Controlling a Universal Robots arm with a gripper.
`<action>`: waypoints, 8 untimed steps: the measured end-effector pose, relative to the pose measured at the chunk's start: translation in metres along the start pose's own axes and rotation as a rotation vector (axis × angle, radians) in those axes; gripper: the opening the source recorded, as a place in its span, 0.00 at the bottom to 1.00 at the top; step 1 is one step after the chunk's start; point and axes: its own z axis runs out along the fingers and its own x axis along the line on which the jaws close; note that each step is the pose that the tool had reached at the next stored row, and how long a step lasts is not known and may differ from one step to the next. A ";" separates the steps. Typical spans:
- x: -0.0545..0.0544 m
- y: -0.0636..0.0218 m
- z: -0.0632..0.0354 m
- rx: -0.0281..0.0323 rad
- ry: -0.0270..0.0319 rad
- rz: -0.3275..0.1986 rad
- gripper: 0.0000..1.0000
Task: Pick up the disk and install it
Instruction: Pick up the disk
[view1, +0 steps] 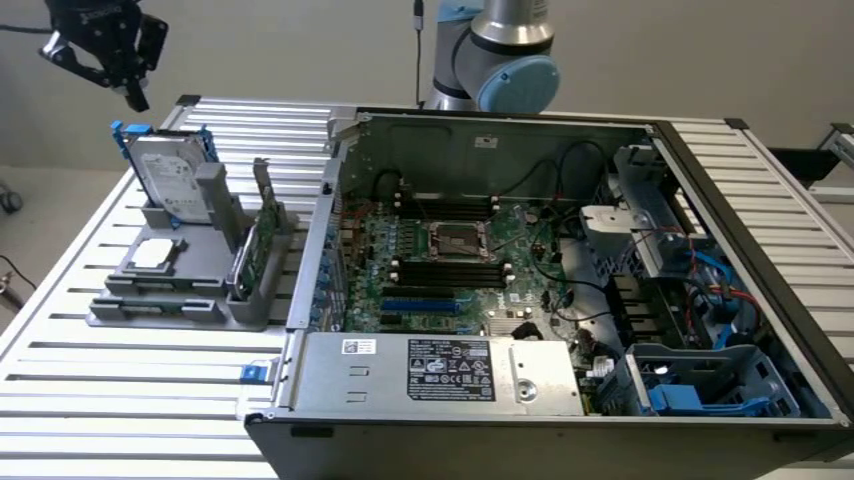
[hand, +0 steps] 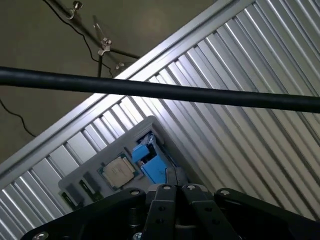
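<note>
While the disk (view1: 174, 172) stands on edge in the grey holder (view1: 200, 300) on the slatted counter (view1: 120, 400), at the exterior view's left beside the open computer case (view1: 747, 200), it isn't picked yet. Step looks like the approach for the pick. Tool (hand: 175, 190) hangs above the disk, well apart, fingers pressed together, holding and touching nothing. A grasp likely calls for parting the fingers and lining up over the disk's top edge.
</note>
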 end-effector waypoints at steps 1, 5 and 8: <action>0.000 0.0000 0.0000 0.0000 0.0007 -0.018 0.11; 0.000 0.0000 0.0000 -0.0001 0.0033 -0.090 0.11; 0.000 0.0000 0.0000 -0.0001 0.0053 -0.145 0.11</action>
